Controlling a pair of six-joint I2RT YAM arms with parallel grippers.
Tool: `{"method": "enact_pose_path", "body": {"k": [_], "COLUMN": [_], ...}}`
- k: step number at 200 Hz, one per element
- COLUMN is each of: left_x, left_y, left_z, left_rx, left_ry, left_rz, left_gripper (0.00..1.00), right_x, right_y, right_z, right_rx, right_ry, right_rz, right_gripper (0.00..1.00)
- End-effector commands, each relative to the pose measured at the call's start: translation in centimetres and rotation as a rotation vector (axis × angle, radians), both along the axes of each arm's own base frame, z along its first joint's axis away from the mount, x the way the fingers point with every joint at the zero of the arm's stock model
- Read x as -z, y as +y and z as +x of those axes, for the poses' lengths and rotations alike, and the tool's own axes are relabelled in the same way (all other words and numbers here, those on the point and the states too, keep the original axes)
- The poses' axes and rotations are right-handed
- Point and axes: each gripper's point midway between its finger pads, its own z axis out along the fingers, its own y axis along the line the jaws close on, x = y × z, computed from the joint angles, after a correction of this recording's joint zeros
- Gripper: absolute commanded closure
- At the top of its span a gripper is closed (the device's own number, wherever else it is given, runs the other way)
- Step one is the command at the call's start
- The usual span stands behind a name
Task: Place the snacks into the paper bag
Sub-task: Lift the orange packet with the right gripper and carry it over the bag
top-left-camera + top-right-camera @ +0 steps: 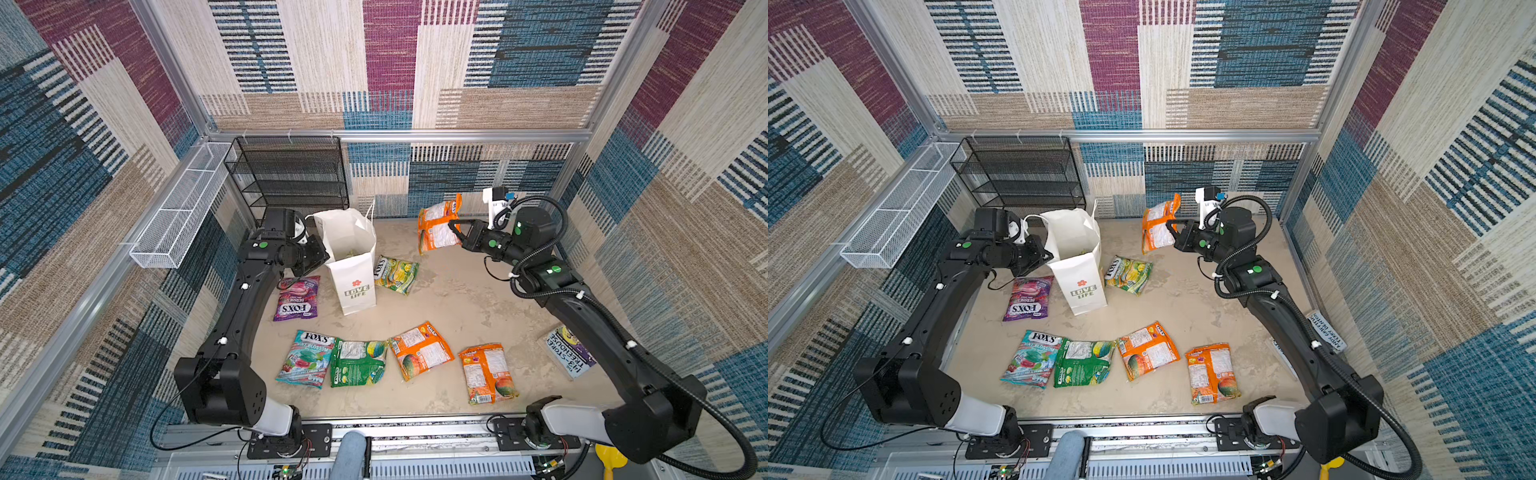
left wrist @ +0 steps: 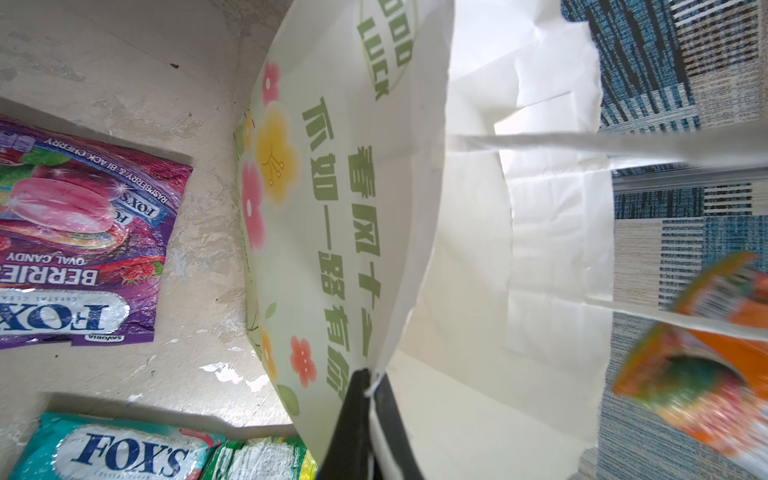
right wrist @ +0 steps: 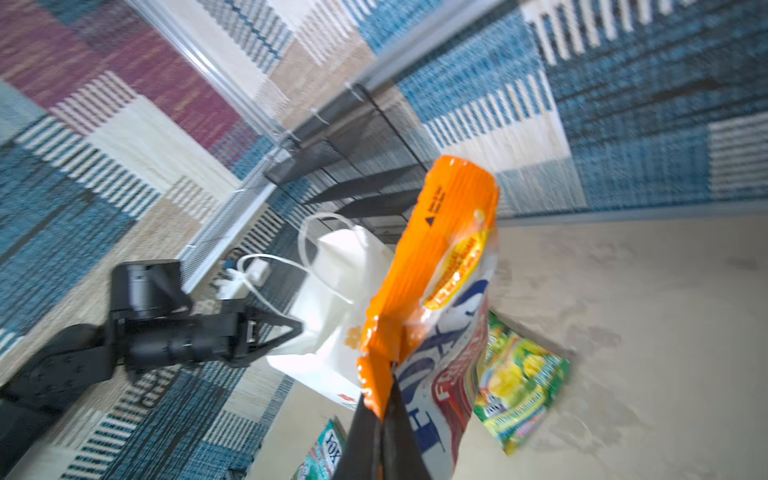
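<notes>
Both top views: my right gripper (image 1: pixel 453 227) clamps an orange packet (image 1: pixel 435 241) aloft; left gripper (image 1: pixel 325 258) pinches the paper bag (image 1: pixel 354 278) rim; six snacks (image 1: pixel 420 351) lie outside

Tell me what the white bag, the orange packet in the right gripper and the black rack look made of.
White bag: matte paper, going by its sharp creases and folded rim.
Orange packet: thin glossy plastic film, it seems; it crinkles and glints.
Black rack: see-through fine mesh on thin rods, likely dark-coated metal.
</notes>
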Motion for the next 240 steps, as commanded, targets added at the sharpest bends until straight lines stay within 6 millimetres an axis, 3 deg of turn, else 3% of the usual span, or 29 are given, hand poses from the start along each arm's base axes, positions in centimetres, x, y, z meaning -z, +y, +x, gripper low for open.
{"method": "enact_pose_path", "body": {"k": [1, 46, 71, 100, 125, 184, 240], "left_x": [-0.3, -0.6, -0.6, -0.7, -0.8, -0.9, -0.8], "left_y": [-0.3, -0.1, -0.1, -0.1, 0.1, 0.2, 0.4], "left_z": [0.0, 0.0, 0.0, -0.1, -0.1, -0.2, -0.1], "left_rx": [0.012, 0.009, 0.009, 0.008, 0.002, -0.001, -0.008], "left_ry": [-0.006, -0.016, -0.017, -0.02, -0.025, -0.025, -0.02], "left_rz": [-0.014, -0.006, -0.005, -0.003, 0.006, -0.002, -0.008], "left_gripper": [1.0, 1.0, 1.0, 1.0, 1.0, 1.0, 1.0], "right_x": [-3.9, -10.7, -11.5, -10.0, -6.9, -1.7, 3.1], "right_y": [1.2, 7.8, 11.3, 15.6, 18.2, 20.6, 22.1], "right_z": [-1.2, -3.9, -3.3, -1.2, 1.6, 5.0, 5.8], "right_rx": [0.001, -0.14, -0.183, -0.23, -0.225, -0.189, -0.181], "right_ry": [-0.092, -0.239, -0.257, -0.227, -0.151, -0.063, 0.009], "right_rz": [0.01, 0.033, 0.015, -0.04, -0.118, -0.209, -0.303], "right_gripper": [1.0, 1.0, 1.0, 1.0, 1.0, 1.0, 1.0]}}
